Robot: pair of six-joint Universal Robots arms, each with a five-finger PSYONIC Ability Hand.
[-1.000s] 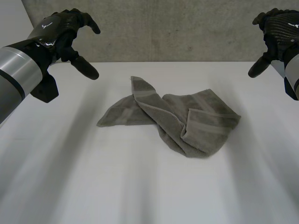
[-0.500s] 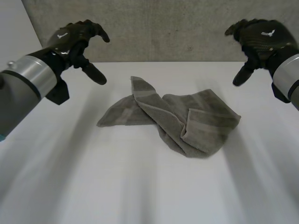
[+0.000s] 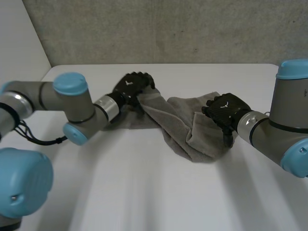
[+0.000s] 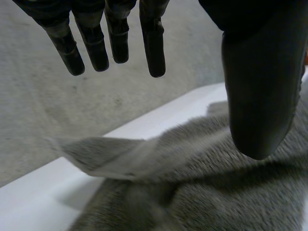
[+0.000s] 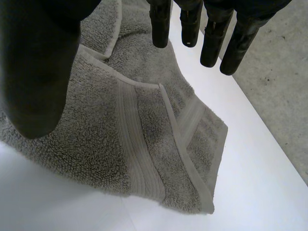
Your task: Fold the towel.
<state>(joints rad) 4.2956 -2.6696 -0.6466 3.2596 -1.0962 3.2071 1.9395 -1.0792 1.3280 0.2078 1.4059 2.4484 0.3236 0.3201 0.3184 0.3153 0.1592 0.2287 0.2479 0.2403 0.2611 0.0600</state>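
Note:
A crumpled grey towel [image 3: 185, 122] lies in a heap at the middle of the white table [image 3: 144, 192]. My left hand [image 3: 132, 86] hovers over the towel's far left corner, fingers straight and spread, nothing between them. That raised corner of the towel [image 4: 103, 154] sits below its fingers [image 4: 113, 41] and thumb. My right hand [image 3: 225, 109] is over the towel's right part, open as well. Beneath its palm lies a folded-over hem of the towel [image 5: 144, 144], with the fingers [image 5: 211, 33] held apart above the cloth.
A grey concrete wall [image 3: 168, 29] runs behind the table's far edge. My two arms reach in low over the table from either side. Bare white tabletop stretches in front of the towel.
Both hands have come down from high at the sides to the towel: the left to its far left corner, the right to its right part. The towel has not moved.

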